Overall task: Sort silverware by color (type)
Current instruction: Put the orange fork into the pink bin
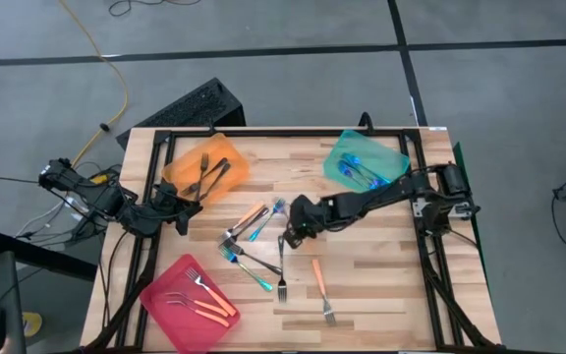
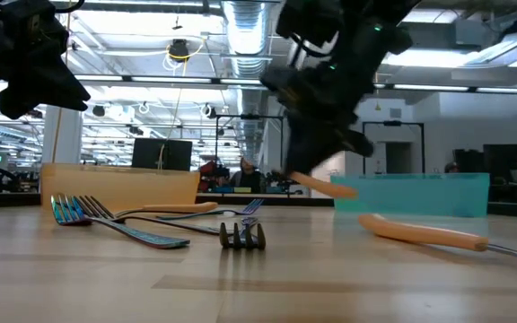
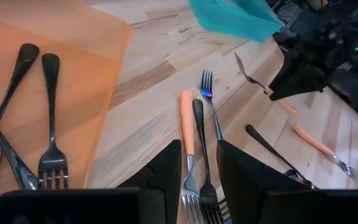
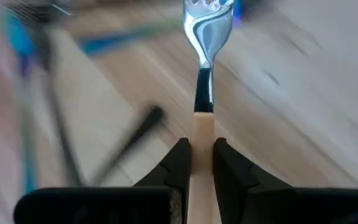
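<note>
Loose forks lie flat mid-table: a mixed cluster of orange, blue and dark handles, a dark fork and an orange fork nearer the front edge. My right gripper hovers over the table's middle, shut on an orange-handled fork. My left gripper is open, raised by the orange tray's near corner. In its wrist view the fingers frame an orange fork and a dark fork lying below, untouched. My right gripper pinches the fork's orange handle between its two fingers, just behind where the metal neck begins. The fork lies along the fingers, tines pointing out past the fingertips. It is lifted clear of the table, the handle's free end sticking out behind.
The orange tray at far left holds dark forks. The teal tray at far right holds blue forks. The pink tray at near left holds orange forks. Bare wood lies along the near right of the table.
</note>
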`<move>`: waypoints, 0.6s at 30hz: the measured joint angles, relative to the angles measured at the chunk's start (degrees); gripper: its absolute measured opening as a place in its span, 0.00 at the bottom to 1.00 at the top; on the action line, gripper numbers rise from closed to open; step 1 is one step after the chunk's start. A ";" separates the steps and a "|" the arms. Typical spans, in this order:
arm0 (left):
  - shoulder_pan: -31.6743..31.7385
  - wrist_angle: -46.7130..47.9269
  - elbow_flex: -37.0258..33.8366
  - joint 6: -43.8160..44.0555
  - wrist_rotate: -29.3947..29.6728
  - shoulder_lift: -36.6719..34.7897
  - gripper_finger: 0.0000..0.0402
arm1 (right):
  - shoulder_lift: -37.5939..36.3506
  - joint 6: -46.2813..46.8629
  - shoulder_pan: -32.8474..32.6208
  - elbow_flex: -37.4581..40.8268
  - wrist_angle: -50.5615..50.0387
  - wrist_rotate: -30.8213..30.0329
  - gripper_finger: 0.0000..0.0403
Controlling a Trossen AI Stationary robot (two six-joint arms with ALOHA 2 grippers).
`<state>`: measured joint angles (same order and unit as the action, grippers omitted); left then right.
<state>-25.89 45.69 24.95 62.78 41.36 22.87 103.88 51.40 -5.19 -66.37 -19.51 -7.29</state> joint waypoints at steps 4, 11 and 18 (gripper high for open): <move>0.00 -0.06 0.00 0.00 0.04 0.00 0.22 | 0.00 -4.40 0.90 0.00 9.51 0.05 0.17; 0.00 -0.15 0.00 1.19 4.24 0.00 0.22 | -0.02 -13.20 1.16 0.00 28.89 0.79 0.17; 0.00 -0.15 0.00 1.75 6.47 0.00 0.22 | -0.02 -21.61 0.70 0.00 47.84 3.12 0.17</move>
<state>-25.89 45.54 24.95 64.53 47.83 22.87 103.85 29.79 -4.49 -66.37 28.33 -4.16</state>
